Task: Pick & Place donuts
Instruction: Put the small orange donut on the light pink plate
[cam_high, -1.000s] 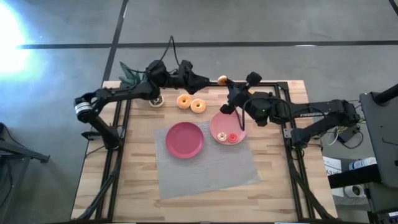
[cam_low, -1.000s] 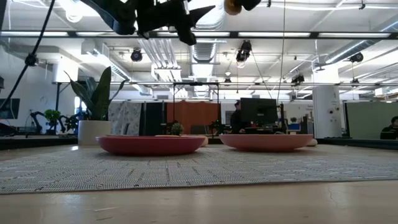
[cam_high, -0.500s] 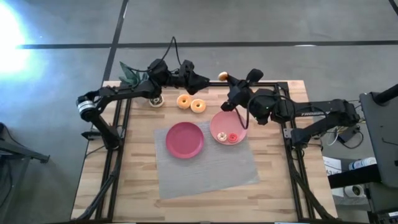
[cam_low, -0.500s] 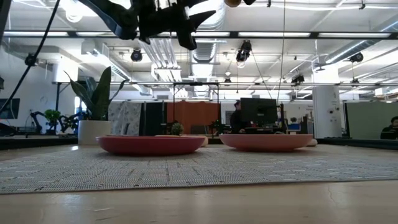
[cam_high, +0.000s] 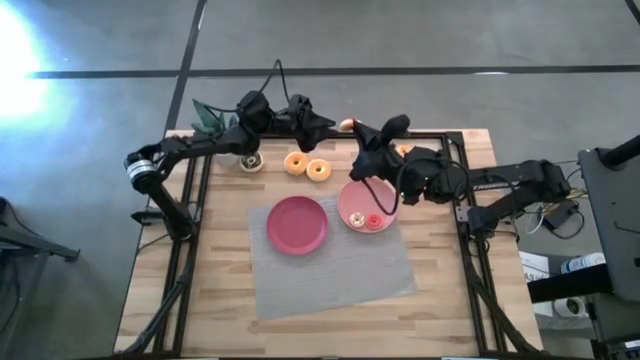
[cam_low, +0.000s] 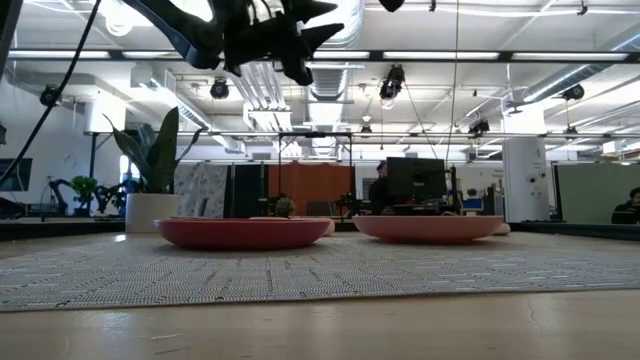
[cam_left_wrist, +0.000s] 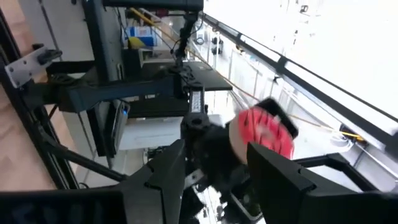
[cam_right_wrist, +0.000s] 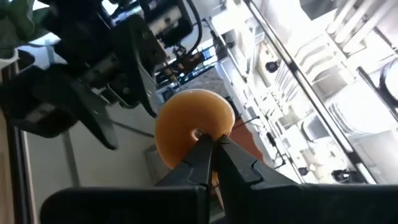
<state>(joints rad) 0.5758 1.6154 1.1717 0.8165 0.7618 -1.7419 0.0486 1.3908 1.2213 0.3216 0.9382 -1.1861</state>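
An orange-tan donut (cam_high: 347, 124) is held in the air over the table's far edge by my right gripper (cam_high: 354, 129); in the right wrist view the donut (cam_right_wrist: 186, 121) shows beyond the shut fingertips (cam_right_wrist: 211, 142). My left gripper (cam_high: 328, 122) is open and faces it from the left, close by; I cannot tell whether it touches. In the left wrist view the donut's pink-red face (cam_left_wrist: 262, 132) lies beyond the spread fingers. Three larger donuts (cam_high: 295, 162) (cam_high: 319, 169) lie on the wood. Two tiny donuts (cam_high: 357, 217) (cam_high: 374, 221) lie on the pink plate (cam_high: 352, 195). My right gripper pinches the donut's ring between its two fingers, whose tips meet at the hole (cam_right_wrist: 198, 133). The fingers lie across the ring's side nearest the wrist. The donut is lifted clear, high above the table, with its flat face turned toward the left gripper.
A magenta plate (cam_high: 297, 224) rests on the grey mat (cam_high: 330, 270) beside the pink plate. A small pot (cam_high: 252, 162) stands under the left arm, and green leaves (cam_high: 208, 117) rise at the far left corner. In the low view the left arm (cam_low: 250, 30) hangs overhead.
My right gripper has carried the donut toward the table's left, closer to the left gripper, and a little higher, so that it has left the top of the low view. It has also turned. The left gripper has stayed about where it was.
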